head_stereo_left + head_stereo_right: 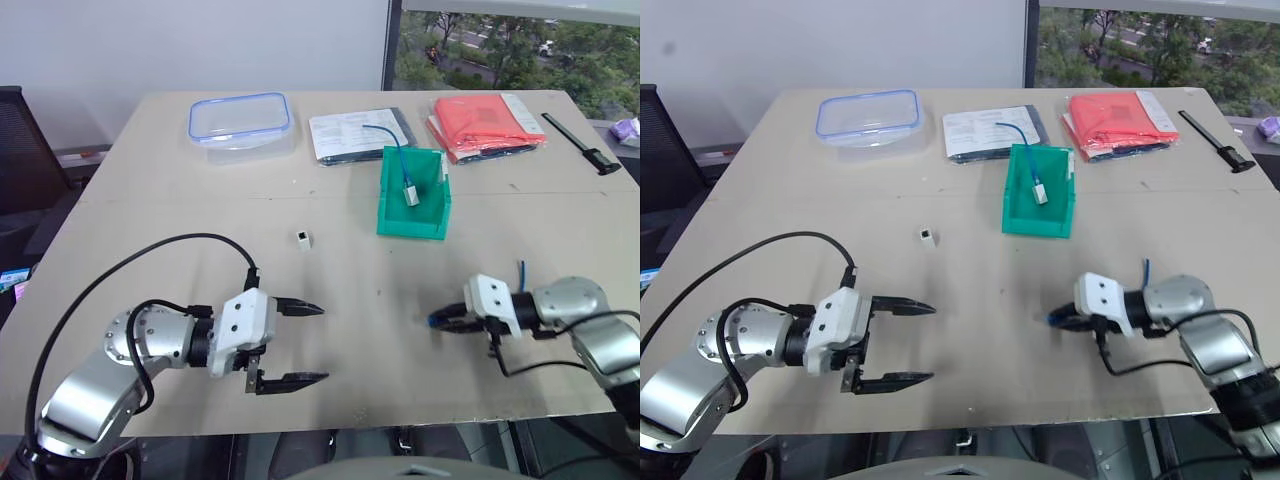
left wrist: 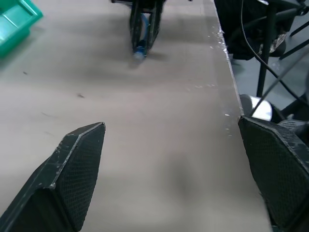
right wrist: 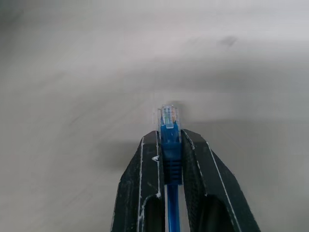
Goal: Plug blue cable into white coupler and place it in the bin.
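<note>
Right wrist view shows the right gripper (image 3: 170, 145) clamped on the blue cable (image 3: 170, 140), clear plug poking past its fingertips; it hangs low over the table (image 1: 150, 180). Left gripper (image 1: 302, 343) gapes wide and empty, pointing right.

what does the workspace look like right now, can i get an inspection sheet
surface: beige table, a few small dark specks
job's things: blue cable clamped in the right gripper, clear plug tip sticking out past the fingertips; white coupler alone on the table, nothing plugged in; green bin already holds another blue cable with a grey-white block
clutter: clear box with blue-rimmed lid, papers, red folder, black tool
grippers: left gripper open, empty; right gripper shut on the cable
cables: black wiring looping from the left arm
surroundings: white wall, window with trees, dark chair at left
</note>
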Controlling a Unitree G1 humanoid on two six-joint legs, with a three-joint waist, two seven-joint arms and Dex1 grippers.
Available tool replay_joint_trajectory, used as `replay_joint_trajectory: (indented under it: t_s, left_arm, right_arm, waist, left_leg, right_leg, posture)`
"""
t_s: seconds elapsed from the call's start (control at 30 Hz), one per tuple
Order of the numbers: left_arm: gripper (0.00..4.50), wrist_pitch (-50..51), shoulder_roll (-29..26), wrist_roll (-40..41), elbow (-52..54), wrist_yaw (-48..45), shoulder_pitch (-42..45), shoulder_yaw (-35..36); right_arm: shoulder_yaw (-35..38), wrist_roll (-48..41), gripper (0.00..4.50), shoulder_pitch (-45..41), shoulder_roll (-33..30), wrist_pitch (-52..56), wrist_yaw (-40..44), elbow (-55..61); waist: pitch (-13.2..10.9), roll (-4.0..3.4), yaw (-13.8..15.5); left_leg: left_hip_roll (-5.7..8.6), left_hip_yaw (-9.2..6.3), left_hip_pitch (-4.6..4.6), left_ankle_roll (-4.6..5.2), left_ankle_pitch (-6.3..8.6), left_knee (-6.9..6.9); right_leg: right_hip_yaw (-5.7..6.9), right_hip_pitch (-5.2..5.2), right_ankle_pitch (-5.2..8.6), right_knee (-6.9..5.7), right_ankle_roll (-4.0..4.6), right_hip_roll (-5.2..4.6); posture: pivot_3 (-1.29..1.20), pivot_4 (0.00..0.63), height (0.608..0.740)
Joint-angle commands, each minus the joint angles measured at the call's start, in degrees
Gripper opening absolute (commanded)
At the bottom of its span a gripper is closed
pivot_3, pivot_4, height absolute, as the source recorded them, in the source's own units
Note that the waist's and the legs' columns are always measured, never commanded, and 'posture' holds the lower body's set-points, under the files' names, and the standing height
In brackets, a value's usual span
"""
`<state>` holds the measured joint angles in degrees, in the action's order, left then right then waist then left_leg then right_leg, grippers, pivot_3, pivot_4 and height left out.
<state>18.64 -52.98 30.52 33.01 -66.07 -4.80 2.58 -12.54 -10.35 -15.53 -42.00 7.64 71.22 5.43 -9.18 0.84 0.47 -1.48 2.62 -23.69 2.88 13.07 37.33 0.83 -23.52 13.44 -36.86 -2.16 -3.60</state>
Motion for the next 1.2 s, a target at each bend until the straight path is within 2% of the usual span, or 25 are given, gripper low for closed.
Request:
replay_joint_trajectory:
  t_s: [0.03,0.27,0.4,0.47,0.5,0.53,0.57,0.6,0.63,0.77,0.9,1.03,1.2]
  left_arm:
    - [4.50,0.3,-1.0,0.5,-1.2,-0.7,2.3,1.8]
    - [4.50,2.1,-1.2,0.4,-2.1,0.1,5.1,1.6]
    - [4.50,5.9,-0.3,-0.4,-1.8,3.7,6.8,0.1]
    - [4.50,8.0,0.6,-0.6,-1.4,5.6,8.4,-1.7]
    - [4.50,8.7,1.4,-1.0,-1.5,6.4,9.5,-3.0]
    - [4.50,9.2,2.2,-1.8,-1.9,7.3,10.6,-4.4]
    - [4.50,9.7,3.5,-3.0,-2.9,8.5,12.3,-6.1]
    - [4.50,10.1,4.8,-4.0,-4.0,9.5,14.0,-7.5]
    - [4.50,10.3,6.2,-5.2,-5.7,10.0,15.8,-9.3]
    - [4.50,9.9,9.8,-9.0,-11.6,9.1,20.8,-15.6]
    - [4.50,6.3,14.2,-13.4,-21.6,4.8,26.6,-22.6]
    - [4.50,0.7,17.6,-18.0,-31.5,0.4,31.9,-27.5]
    - [4.50,-3.2,21.7,-21.4,-40.4,-2.1,36.8,-29.3]
  right_arm:
    - [-2.5,1.3,0.08,-5.2,3.3,0.8,-0.6,-3.3]
    - [-6.3,3.2,0.08,-14.2,11.8,2.9,-2.2,-12.9]
    - [-5.0,1.8,1.60,-14.8,13.6,3.4,-2.9,-12.6]
    - [-2.9,-0.4,2.59,-13.9,13.0,4.9,-3.0,-10.8]
    - [-1.5,-1.5,2.82,-12.9,12.3,5.3,-3.1,-9.8]
    - [-0.1,-2.6,3.47,-11.8,11.7,5.7,-3.4,-9.0]
    - [1.8,-3.5,3.71,-10.1,11.0,5.8,-4.3,-7.8]
    - [3.4,-4.5,4.14,-8.4,10.5,6.1,-5.0,-6.4]
    - [5.3,-5.9,4.33,-6.0,9.8,6.7,-5.7,-4.3]
    - [11.3,-10.0,4.33,3.8,8.1,7.9,-8.2,4.2]
    - [18.1,-13.5,4.33,17.8,9.9,4.3,-12.2,11.9]
    - [19.8,-13.3,4.33,26.8,10.9,2.0,-14.9,17.0]
    - [19.1,-12.0,4.33,32.3,9.4,-0.3,-15.3,19.4]
  waist:
    - [0.0,0.01,0.1]
    - [0.0,0.04,0.2]
    - [0.0,0.04,0.4]
    - [0.0,0.04,0.4]
    - [0.0,0.04,0.3]
    - [0.0,0.05,0.4]
    - [0.0,0.05,0.3]
    - [0.0,0.03,0.7]
    - [0.0,0.07,0.9]
    - [0.0,0.09,0.6]
    - [0.0,0.11,0.4]
    - [0.0,0.08,0.1]
    - [0.1,0.14,0.4]
  left_leg:
    - [-0.01,-0.02,-0.01,0.00,0.00,0.00]
    - [0.01,0.01,-0.07,0.00,0.00,0.00]
    - [0.00,-0.03,-0.08,0.00,0.00,-0.01]
    - [0.01,-0.04,-0.08,0.00,0.00,0.00]
    - [0.01,-0.03,-0.08,0.00,0.00,0.00]
    - [0.03,-0.01,-0.08,0.00,0.00,0.01]
    - [0.05,-0.02,-0.08,0.00,0.00,0.02]
    - [0.05,-0.01,-0.08,0.00,0.00,0.02]
    - [0.10,-0.06,-0.09,0.00,0.00,0.02]
    - [0.19,-0.04,-0.10,0.00,0.00,0.03]
    - [0.19,-0.04,-0.07,0.00,0.00,0.01]
    - [0.14,0.03,-0.03,0.01,0.00,0.03]
    - [0.15,0.02,-0.01,0.01,0.00,0.14]
  right_leg:
    - [0.01,0.00,-0.01,0.00,0.01,0.02]
    - [-0.03,-0.02,-0.13,0.02,-0.20,0.02]
    - [-0.01,-0.03,-0.13,0.00,-0.20,0.02]
    - [-0.01,-0.02,-0.13,0.00,-0.21,0.01]
    - [-0.02,-0.02,-0.14,0.00,-0.21,0.01]
    - [-0.04,-0.02,-0.16,-0.01,-0.24,0.00]
    - [-0.04,-0.01,-0.17,-0.01,-0.26,0.00]
    - [-0.06,-0.01,-0.18,-0.01,-0.27,0.00]
    - [-0.03,0.02,-0.18,-0.01,-0.27,-0.03]
    - [-0.06,0.02,-0.19,-0.02,-0.30,0.02]
    - [-0.07,0.01,-0.19,-0.05,-0.31,0.09]
    - [-0.18,-0.01,-0.19,-0.09,-0.30,0.20]
    - [-0.25,0.02,-0.18,-0.12,-0.30,0.26]
  posture:
    - [0.00,0.150,0.737]
    - [0.00,0.150,0.737]
    - [0.00,0.150,0.737]
    - [0.00,0.150,0.737]
    - [0.00,0.150,0.737]
    - [0.00,0.150,0.737]
    - [0.00,0.150,0.737]
    - [0.00,0.150,0.737]
    - [0.00,0.150,0.737]
    - [0.00,0.150,0.737]
    - [0.00,0.150,0.737]
    - [0.00,0.150,0.737]
    - [0.00,0.150,0.737]
